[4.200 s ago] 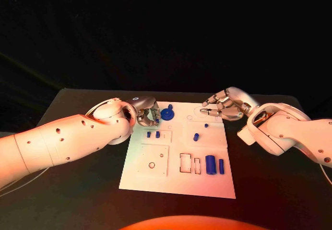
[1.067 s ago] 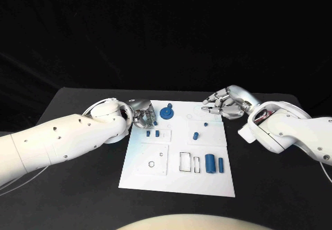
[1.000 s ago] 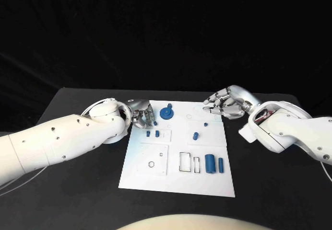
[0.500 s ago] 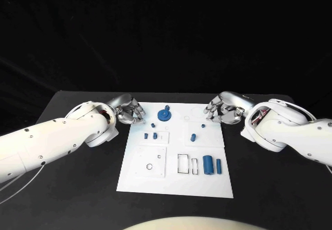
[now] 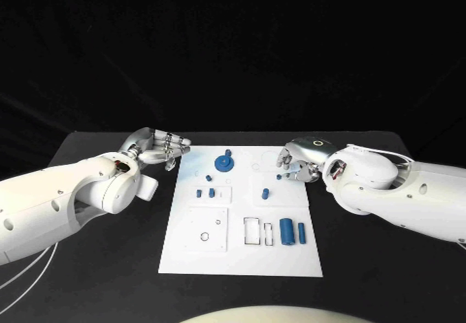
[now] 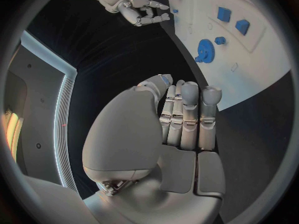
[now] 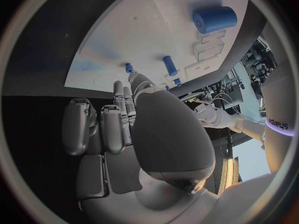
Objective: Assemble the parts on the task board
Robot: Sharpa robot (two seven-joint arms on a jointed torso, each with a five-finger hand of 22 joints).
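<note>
— Black bench (image 5: 97, 222) under everything, darkness behind it. Where is the task board?

— The white task board (image 5: 238, 256) lies flat in the middle of the bench, between the two arms. The blue parts sit on it: a gear (image 5: 223, 163) near the far edge, two small pegs (image 5: 205, 193) side by side below it, another small piece (image 5: 264, 194) near the centre, and a thick cylinder (image 5: 287, 230) with a thinner pin (image 5: 302, 231) just beside it on the near right.

— And the left hand?

— The left hand (image 5: 155, 148) is off the board, over the bench beside its far left corner, fingers straight and close together, holding nothing (the wrist view shows this plainly).

— The right one?

— The right hand (image 5: 296, 163) is over the board's far right edge, fingers curled inward, nothing in them that I can see.
</note>
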